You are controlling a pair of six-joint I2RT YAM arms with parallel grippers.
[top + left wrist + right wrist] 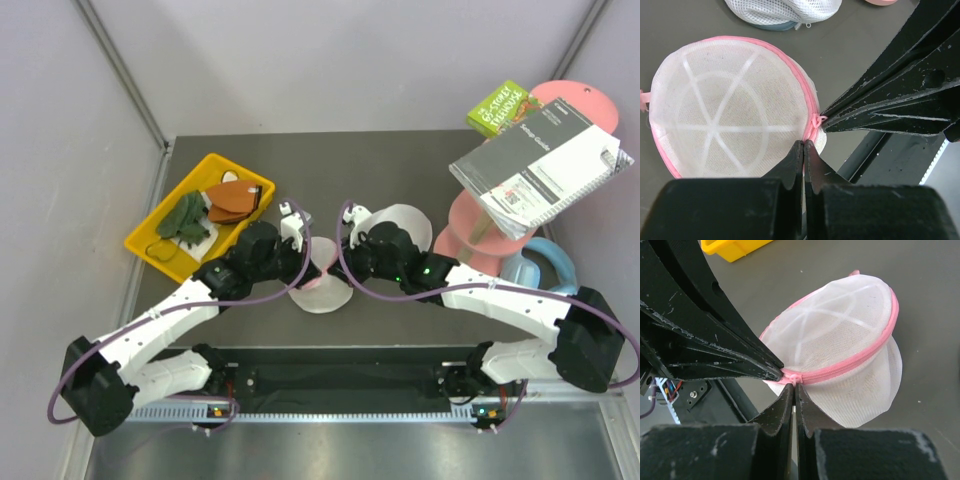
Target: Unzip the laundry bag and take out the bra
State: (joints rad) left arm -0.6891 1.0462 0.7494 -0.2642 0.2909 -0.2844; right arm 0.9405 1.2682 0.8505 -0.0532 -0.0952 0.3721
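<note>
— Left end effector (804, 145) clenched on the pink rim of the laundry bag (725, 115), held above the table (400, 170); right end effector (792, 386) pinches alongside.
— Worry?
— If I pull, mesh could slip free and the bag drag unopened. Bra unseen.

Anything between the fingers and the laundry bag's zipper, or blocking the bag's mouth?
No: left gripper and right gripper pinch the laundry bag at its zipper. That zipper looks closed, shutting the mouth; no bra visible.
</note>
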